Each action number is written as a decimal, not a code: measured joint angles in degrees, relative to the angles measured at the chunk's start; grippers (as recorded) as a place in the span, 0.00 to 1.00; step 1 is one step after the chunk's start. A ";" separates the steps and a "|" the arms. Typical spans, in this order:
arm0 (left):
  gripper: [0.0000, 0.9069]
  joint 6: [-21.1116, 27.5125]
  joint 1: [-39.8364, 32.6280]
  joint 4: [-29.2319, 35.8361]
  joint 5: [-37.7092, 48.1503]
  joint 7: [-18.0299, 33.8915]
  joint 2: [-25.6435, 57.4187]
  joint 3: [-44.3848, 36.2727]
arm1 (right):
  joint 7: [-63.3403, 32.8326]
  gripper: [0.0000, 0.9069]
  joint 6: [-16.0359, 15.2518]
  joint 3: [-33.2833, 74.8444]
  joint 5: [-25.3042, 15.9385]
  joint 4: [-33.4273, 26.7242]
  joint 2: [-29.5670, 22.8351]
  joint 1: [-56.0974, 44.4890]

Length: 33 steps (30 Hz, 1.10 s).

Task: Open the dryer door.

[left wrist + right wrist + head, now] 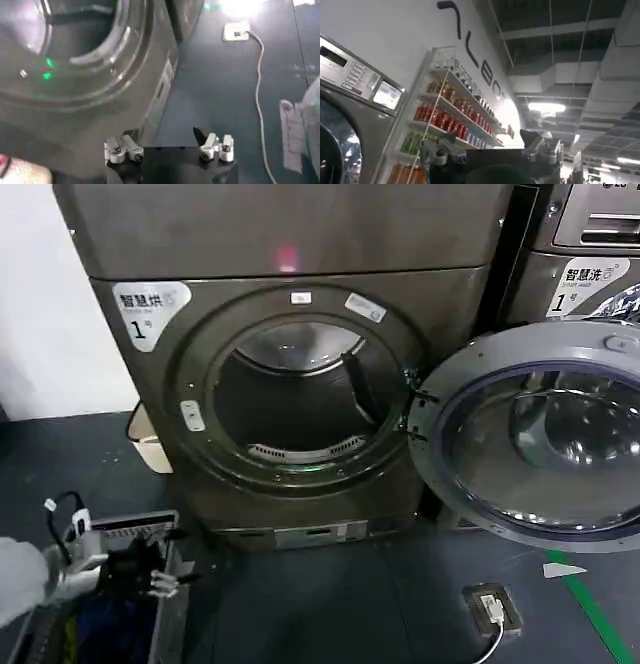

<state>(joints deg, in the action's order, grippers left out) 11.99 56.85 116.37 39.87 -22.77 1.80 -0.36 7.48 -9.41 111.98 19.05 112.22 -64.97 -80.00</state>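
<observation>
Dryer door, a large round porthole with grey plastic inner face and dark tinted glass, hangs swung wide to the right of the dark grey-brown dryer cabinet, hinged at the right edge of the opening and covering the front of the neighbouring lighter grey machine. Round drum opening fully exposed: smooth metal ring, dark hollow drum, a perforated lint grille along its lower lip.

Step judged: the opening itself looks done; what remains is at most pulling clear.

Left gripper low at the robot's left, over a grey crate, well apart from the door. In the left wrist view its black fingers stand apart with nothing between them, the cabinet's base just ahead.

Right gripper is pointed upward toward ceiling and a wall shelf of coloured bottles; jaws apart, empty.

Next move, if any, calls for keeping both arms off the door's swing path. A white socket box with cable lies on the floor below the door
</observation>
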 joint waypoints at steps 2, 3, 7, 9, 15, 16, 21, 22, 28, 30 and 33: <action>1.00 0.17 -0.11 -0.98 -2.05 -1.16 0.79 -1.27 | 0.01 1.00 0.00 0.03 -0.01 0.09 -0.18 0.10; 1.00 0.06 -0.15 -1.51 -3.09 -2.10 0.99 -1.73 | 0.02 1.00 0.01 0.11 -0.01 0.20 -0.36 0.05; 1.00 -0.46 -0.17 -3.99 -6.23 -3.09 0.55 -2.88 | 0.07 1.00 0.06 0.32 -0.01 0.21 -0.76 -0.20; 1.00 -0.09 -0.17 -5.31 -8.09 -4.40 0.41 -3.45 | 0.11 1.00 0.06 0.73 0.00 0.24 -0.72 -0.27; 1.00 2.99 -0.22 -8.86 -15.05 -8.33 0.24 -4.41 | 0.17 1.00 0.06 1.23 0.14 0.43 -0.65 -0.69; 1.00 3.79 -0.22 -9.57 -16.19 -8.93 0.24 -4.46 | 0.17 1.00 0.06 1.34 0.15 0.42 -0.67 -0.76; 1.00 6.79 -0.42 -11.89 -18.57 -9.40 0.11 -4.48 | 0.20 1.00 0.13 1.80 0.23 0.24 -0.56 -1.07; 1.00 7.05 -0.43 -12.18 -18.62 -9.45 0.16 -4.48 | 0.19 1.00 0.13 1.97 0.24 0.16 -0.51 -1.11; 1.00 6.88 -0.27 -12.56 -19.95 -11.04 0.18 -4.75 | 0.23 1.00 0.14 2.28 0.32 0.21 -0.53 -1.37; 1.00 6.18 -0.30 -12.77 -20.84 -12.06 0.21 -4.75 | 0.28 1.00 0.16 2.29 0.33 0.27 -0.59 -1.50; 1.00 6.57 -0.35 -12.70 -21.21 -12.30 0.46 -4.75 | 0.83 1.00 0.50 2.59 0.36 0.15 -0.58 -1.77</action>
<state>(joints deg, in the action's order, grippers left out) 18.56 56.49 103.68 18.66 -35.07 2.26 -5.12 8.31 -8.91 114.57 19.41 112.36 -65.55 -81.77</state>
